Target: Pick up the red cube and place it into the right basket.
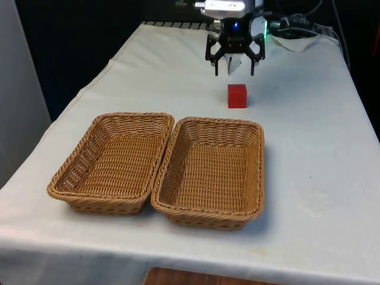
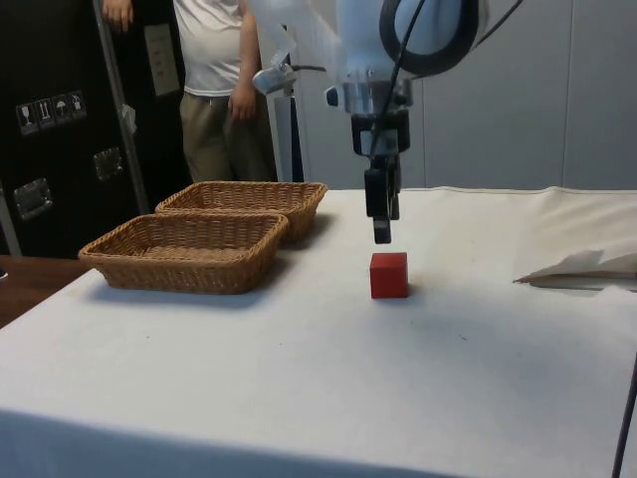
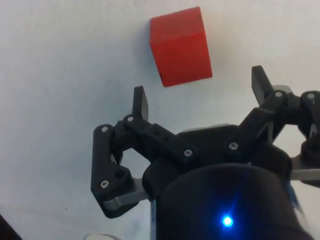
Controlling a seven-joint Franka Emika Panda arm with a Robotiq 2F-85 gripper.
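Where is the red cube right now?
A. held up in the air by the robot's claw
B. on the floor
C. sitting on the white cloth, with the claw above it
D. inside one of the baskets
C. The red cube sits on the white tablecloth, outside both wicker baskets, and the open gripper hangs above it without touching it, as the side view shows.

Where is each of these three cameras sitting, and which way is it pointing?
Front view: sits at the table's near end and looks across two wicker baskets at the red cube and the open gripper above the cloth.
Side view: sits at the table's side and looks across it; the white arm hangs over the cube, and a person stands behind.
Wrist view: rides on the wrist and looks down past the fingers at the cube.
All three views share the cube and gripper.
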